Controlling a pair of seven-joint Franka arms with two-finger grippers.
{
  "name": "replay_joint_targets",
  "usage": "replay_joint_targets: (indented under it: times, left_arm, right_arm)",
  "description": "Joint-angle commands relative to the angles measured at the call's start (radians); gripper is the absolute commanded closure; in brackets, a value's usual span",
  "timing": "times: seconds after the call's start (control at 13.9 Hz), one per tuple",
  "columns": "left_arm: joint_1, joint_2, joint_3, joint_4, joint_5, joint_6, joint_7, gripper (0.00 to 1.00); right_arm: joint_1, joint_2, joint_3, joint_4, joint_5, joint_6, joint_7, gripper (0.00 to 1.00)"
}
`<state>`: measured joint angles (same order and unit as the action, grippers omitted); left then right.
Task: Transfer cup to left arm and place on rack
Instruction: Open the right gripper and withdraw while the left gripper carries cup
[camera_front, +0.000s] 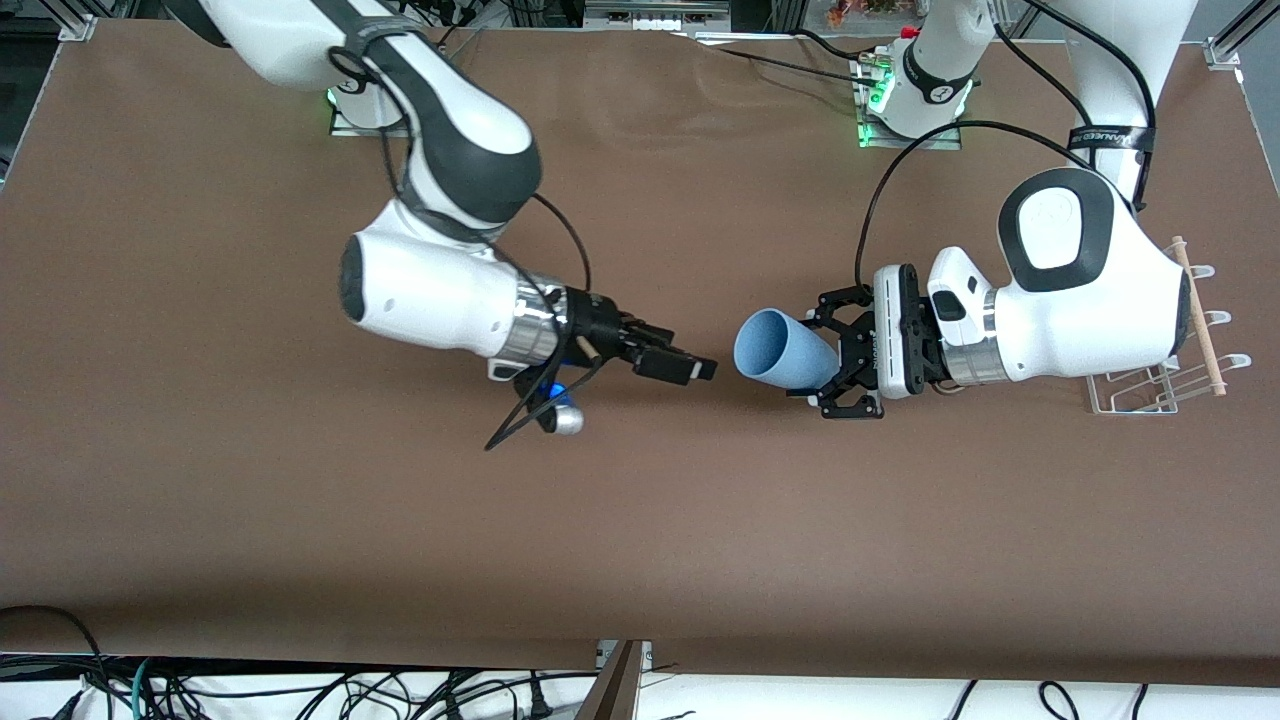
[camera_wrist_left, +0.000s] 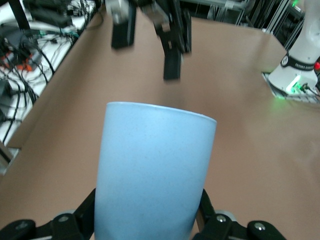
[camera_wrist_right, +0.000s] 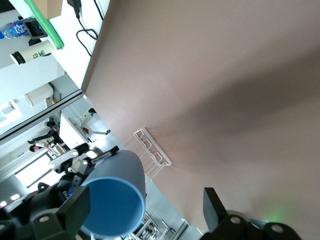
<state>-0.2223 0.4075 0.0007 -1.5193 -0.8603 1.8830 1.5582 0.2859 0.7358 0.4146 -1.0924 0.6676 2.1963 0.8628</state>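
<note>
The light-blue cup (camera_front: 783, 352) lies sideways in the air over the middle of the table, its narrow base held in my left gripper (camera_front: 822, 362), which is shut on it. Its open mouth points at my right gripper (camera_front: 686, 352). That gripper is open and empty, a small gap from the rim. In the left wrist view the cup (camera_wrist_left: 152, 170) fills the space between the black fingers (camera_wrist_left: 84, 212), and the right gripper (camera_wrist_left: 147, 42) shows past it. In the right wrist view the cup's mouth (camera_wrist_right: 112, 202) sits by one finger (camera_wrist_right: 75, 207). The white wire rack (camera_front: 1165, 385) stands under the left arm's elbow.
The rack's wooden dowel (camera_front: 1200, 315) runs along its side toward the left arm's end of the table. The rack also shows in the right wrist view (camera_wrist_right: 150, 150). Both arm bases stand at the table's back edge. A black cable loops over the left wrist.
</note>
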Motion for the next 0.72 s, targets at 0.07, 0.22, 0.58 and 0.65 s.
replay_joint_targets:
  times: [0.07, 0.22, 0.58, 0.65]
  left_arm:
    - [-0.002, -0.041, 0.005, 0.008, 0.195, -0.051, -0.138, 1.0]
    - [-0.002, -0.045, 0.005, 0.005, 0.33, -0.086, -0.18, 1.0]
    - [-0.009, -0.044, 0.005, -0.004, 0.827, -0.24, -0.282, 1.0]
    - [-0.009, -0.044, 0.005, -0.004, 0.913, -0.269, -0.314, 1.0]
  right_arm:
    - [-0.097, -0.053, -0.002, 0.002, 0.004, -0.157, -0.083, 0.0]
    - [-0.154, -0.059, -0.002, 0.0, -0.034, -0.271, -0.161, 0.0]
    - [-0.182, -0.192, -0.152, -0.124, -0.189, -0.493, -0.345, 0.0]
    - [-0.201, -0.24, -0.178, -0.186, -0.212, -0.497, -0.429, 0.0]
